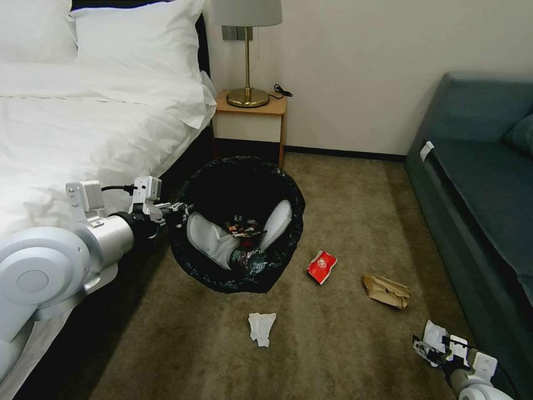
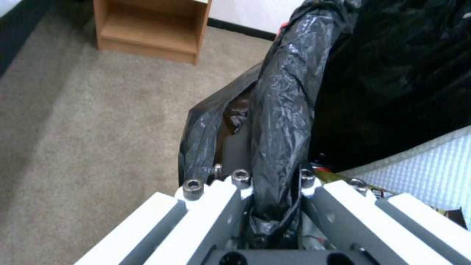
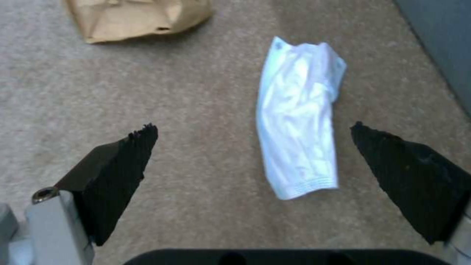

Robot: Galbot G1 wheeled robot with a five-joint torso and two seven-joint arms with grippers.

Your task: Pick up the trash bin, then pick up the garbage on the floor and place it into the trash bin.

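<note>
The bin (image 1: 239,222) is gripped at its rim by the left pincer (image 2: 272,184). Under the wide-open, empty right pincer (image 3: 255,154) a soft, light face mask is seen; its middle could be pinched.

Left arm (image 1: 66,255) silver-white, rounded joints, black cable at wrist. Left gripper (image 2: 272,191) white ribbed, hex screws. Right gripper (image 3: 255,154) black ridged wedge pads.

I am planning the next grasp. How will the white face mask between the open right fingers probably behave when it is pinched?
The white face mask looks thin and creased, so probably floppy and very light. It lies flat on the carpet, so the right gripper fingers may need to press into the pile.
</note>
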